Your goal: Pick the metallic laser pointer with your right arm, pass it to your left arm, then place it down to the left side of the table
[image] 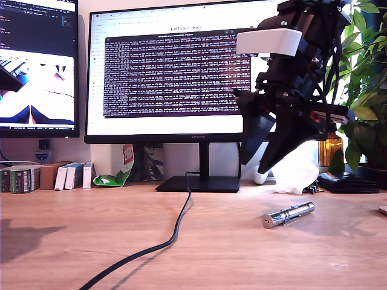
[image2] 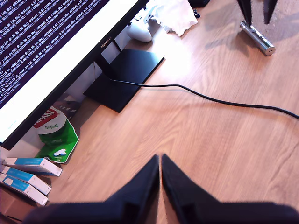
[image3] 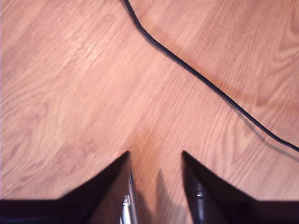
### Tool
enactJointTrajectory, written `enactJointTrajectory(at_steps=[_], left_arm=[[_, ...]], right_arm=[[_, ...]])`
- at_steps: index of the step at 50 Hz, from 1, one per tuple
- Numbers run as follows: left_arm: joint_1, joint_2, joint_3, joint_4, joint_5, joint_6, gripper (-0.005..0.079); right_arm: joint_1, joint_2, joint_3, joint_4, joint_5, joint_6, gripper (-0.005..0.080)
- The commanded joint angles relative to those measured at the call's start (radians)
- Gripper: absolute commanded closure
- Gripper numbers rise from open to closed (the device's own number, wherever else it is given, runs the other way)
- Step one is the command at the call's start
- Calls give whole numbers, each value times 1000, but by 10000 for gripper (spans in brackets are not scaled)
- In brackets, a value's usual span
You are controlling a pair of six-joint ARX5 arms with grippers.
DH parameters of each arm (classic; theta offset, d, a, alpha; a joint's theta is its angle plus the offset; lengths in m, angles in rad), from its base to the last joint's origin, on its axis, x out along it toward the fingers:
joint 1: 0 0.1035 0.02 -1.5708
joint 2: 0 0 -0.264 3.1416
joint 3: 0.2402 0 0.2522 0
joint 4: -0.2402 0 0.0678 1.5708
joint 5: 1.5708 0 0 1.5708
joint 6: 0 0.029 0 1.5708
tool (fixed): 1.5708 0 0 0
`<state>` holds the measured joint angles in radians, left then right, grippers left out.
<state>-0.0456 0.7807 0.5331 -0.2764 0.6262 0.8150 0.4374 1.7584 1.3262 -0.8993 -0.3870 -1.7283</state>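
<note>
Laser pointer lies flat on the table, toward the exterior view's right, untouched. Left to right in that view: black cable crossing mid-desk, monitor stand, then pointer beneath my second gripper, fingers spread, empty, hovering above it. My first gripper pinched closed, empty. Advice: centre the barrel between the fingers, descend square, clamp mid-body to leave an end free for handover.
</note>
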Motion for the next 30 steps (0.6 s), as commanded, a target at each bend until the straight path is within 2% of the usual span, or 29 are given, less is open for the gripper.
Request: enactJointTrajectory(at_steps=[1, 30], left_arm=[[-3, -2, 10, 8, 2, -13, 762], [-3, -2, 10, 14, 2, -30, 762]], right_arm=[[-15, 38, -2, -4, -7, 1, 404], [-66, 79, -47, 1, -14, 0, 405]])
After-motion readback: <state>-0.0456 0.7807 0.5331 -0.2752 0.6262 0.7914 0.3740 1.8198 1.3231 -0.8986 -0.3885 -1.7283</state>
